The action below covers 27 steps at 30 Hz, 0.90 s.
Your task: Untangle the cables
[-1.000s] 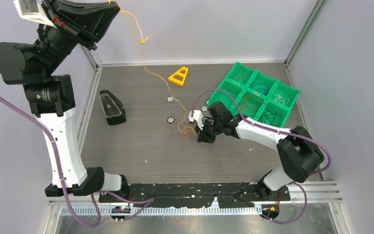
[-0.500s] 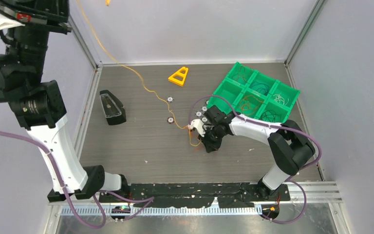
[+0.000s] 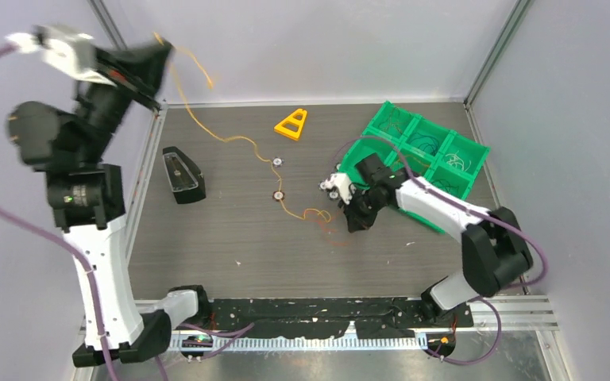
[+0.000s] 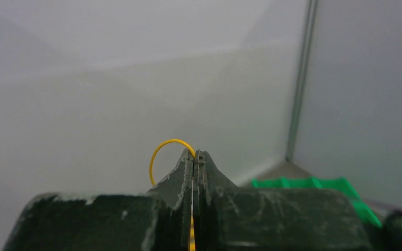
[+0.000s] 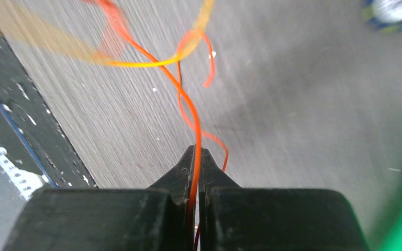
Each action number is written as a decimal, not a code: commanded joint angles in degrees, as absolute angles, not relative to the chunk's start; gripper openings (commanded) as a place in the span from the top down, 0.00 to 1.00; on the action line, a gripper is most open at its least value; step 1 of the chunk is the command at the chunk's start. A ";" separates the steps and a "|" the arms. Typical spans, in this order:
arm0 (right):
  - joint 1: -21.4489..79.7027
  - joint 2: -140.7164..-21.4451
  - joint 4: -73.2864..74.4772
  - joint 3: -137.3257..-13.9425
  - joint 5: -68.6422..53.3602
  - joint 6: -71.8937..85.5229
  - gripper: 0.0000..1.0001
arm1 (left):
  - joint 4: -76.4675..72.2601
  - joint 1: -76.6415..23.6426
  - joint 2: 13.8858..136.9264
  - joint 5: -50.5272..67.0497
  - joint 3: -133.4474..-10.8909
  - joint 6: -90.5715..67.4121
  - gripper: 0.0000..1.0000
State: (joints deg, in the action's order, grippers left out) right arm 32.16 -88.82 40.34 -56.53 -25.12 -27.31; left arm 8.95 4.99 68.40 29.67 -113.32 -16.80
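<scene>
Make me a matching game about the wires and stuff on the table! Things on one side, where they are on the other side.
Things:
1. thin yellow wire
2. thin orange wire
3. yellow plastic triangle
4. green plastic divided tray

Places:
A. far right part of the table
B. pinched in the left tool
C. pinched in the right tool
D. far middle of the table, nothing touching it

Pairs: 1-B, 2-C, 3-D, 4-A
</scene>
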 commanded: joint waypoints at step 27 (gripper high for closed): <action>35.68 -73.29 28.80 -92.34 -43.87 -13.45 0.95 | 7.56 -18.76 50.83 52.96 -52.90 -15.38 0.00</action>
